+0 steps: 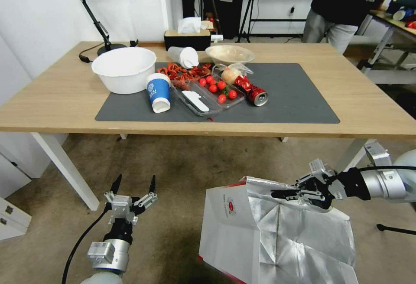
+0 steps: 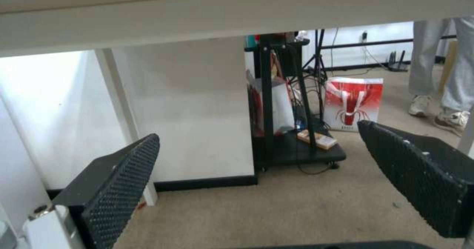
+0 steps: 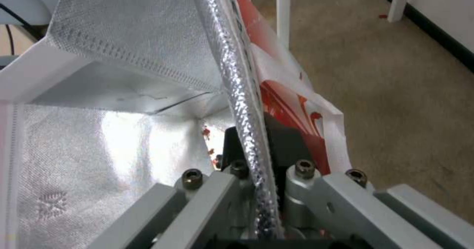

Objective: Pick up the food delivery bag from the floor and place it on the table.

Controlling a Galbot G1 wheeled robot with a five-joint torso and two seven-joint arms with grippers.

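Observation:
The food delivery bag [image 1: 242, 236], white with a small red logo and silver foil lining, stands in front of the table [image 1: 56, 97]. My right gripper [image 1: 281, 195] is shut on its top rim. The right wrist view shows the foil edge of the bag [image 3: 99, 130] clamped between the jaws of the right gripper [image 3: 257, 149]. Whether the bag's base touches the floor [image 1: 173, 175] I cannot tell. Left of the bag, low over the floor, my left gripper [image 1: 134, 186] is open with nothing in it. In the left wrist view, the left gripper [image 2: 257, 134] faces under the table.
The dark grey mat [image 1: 294, 97] carries a white bowl [image 1: 124, 68], a blue cup [image 1: 158, 92], a tray of tomatoes [image 1: 216, 91] and a red can [image 1: 251, 89]. A white table leg [image 1: 65, 167] stands beside the left arm. Beyond it are a black cart [image 2: 296, 145] and a small red-and-white bag [image 2: 353, 102].

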